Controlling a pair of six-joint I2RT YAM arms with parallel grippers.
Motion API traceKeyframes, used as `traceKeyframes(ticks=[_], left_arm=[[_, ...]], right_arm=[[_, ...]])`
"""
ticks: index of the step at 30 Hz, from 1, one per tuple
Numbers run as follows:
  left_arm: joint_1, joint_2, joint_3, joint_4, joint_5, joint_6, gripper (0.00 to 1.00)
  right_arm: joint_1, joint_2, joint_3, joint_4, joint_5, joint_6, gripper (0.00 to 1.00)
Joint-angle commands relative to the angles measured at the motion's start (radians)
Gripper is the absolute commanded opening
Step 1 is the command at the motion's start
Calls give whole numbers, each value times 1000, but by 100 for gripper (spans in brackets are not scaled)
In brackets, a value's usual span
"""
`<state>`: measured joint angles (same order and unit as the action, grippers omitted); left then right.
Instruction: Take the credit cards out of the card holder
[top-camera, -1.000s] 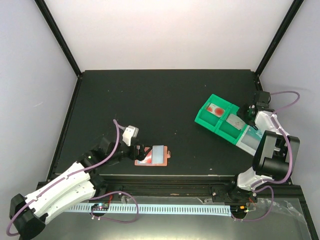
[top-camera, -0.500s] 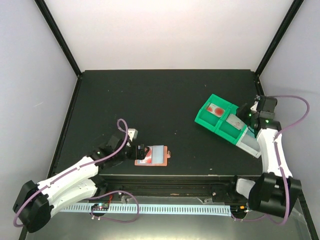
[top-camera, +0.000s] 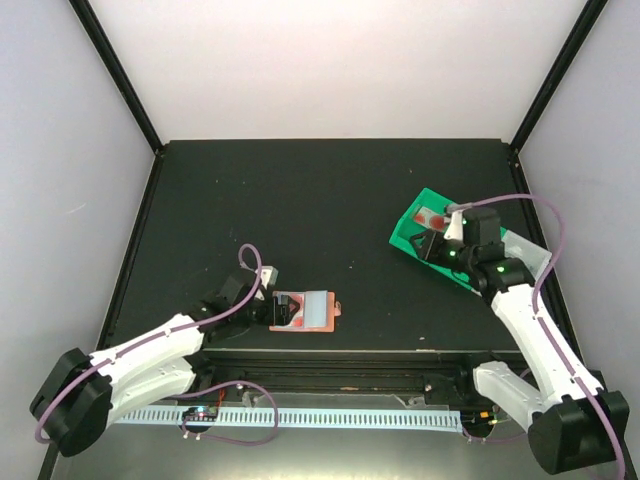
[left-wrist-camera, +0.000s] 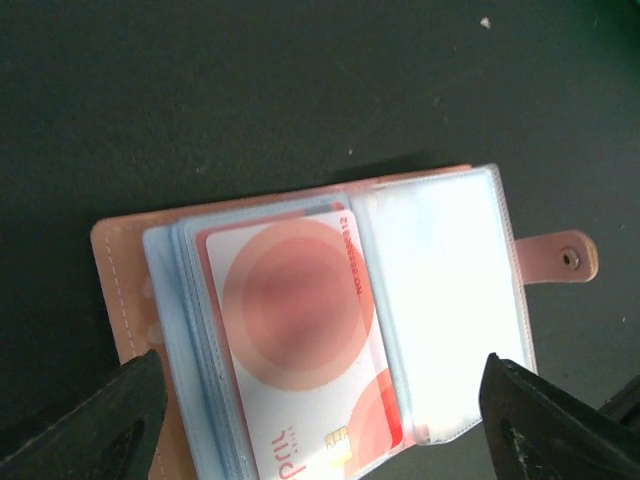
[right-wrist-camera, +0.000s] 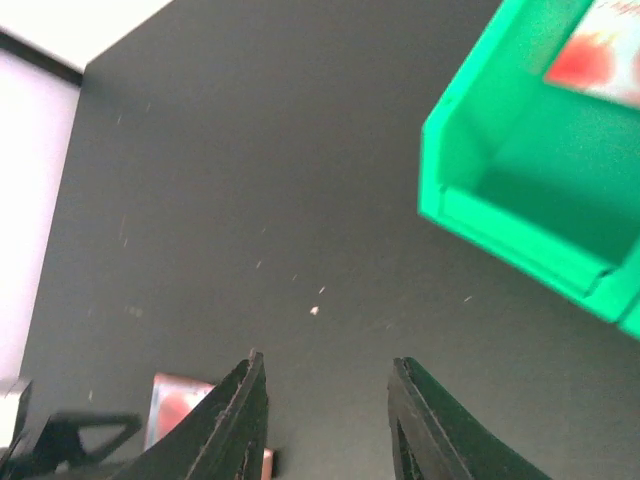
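Observation:
The card holder (top-camera: 318, 312) lies open near the table's front edge, terracotta outside, light blue sleeves inside, brown tab (left-wrist-camera: 560, 258) at its right. A red and white credit card (left-wrist-camera: 300, 340) sits in the left sleeve of the card holder (left-wrist-camera: 440, 260). My left gripper (top-camera: 285, 310) hovers low over that panel. In the left wrist view the left gripper (left-wrist-camera: 320, 430) is open, one fingertip (left-wrist-camera: 95, 425) on each side of the card. Another red credit card (top-camera: 432, 217) lies in a green bin (top-camera: 410, 238). My right gripper (top-camera: 428, 245) is open and empty beside that bin.
In the right wrist view the green bin (right-wrist-camera: 520, 190) with its red card (right-wrist-camera: 600, 55) is at the upper right, and my right gripper (right-wrist-camera: 325, 415) points over bare black table toward the card holder (right-wrist-camera: 175, 405). Black frame posts stand at the table's back corners.
The left gripper stayed nearly where it was, over the card holder's left panel. The right arm swung from beyond the bins to above them, now pointing left toward the holder.

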<state>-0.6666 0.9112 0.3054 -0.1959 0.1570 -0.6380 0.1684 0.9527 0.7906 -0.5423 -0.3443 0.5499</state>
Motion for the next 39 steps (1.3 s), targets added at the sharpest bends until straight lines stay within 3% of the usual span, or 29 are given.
traceKeyframes(ticks=[1,6,13,18,25,30,34,39], left_arm=[[7,39,-9,76,64,-29,83],[6,91,-5,82,83,-18,80],[-1,160,-38,229,190,-84,63],[-18,180,-71,353,265,-162,57],[-18,77,-64,272,201,-160,53],[-15,-22,-71,192,109,-167,38],[-15,-56,-90,216,113,-173,30],[-11,-40,-112,282,152,-168,10]], right_arm=[[103,-2,-41,59,-7,37,36],[197,17,-64,94,35,78,35],[322,39,-103,157,51,116,35],[417,56,-145,239,54,161,36],[548,132,-164,322,101,231,35],[666,228,-140,376,143,261,34],[720,303,-113,417,151,266,32],[752,392,-97,480,126,246,30]])
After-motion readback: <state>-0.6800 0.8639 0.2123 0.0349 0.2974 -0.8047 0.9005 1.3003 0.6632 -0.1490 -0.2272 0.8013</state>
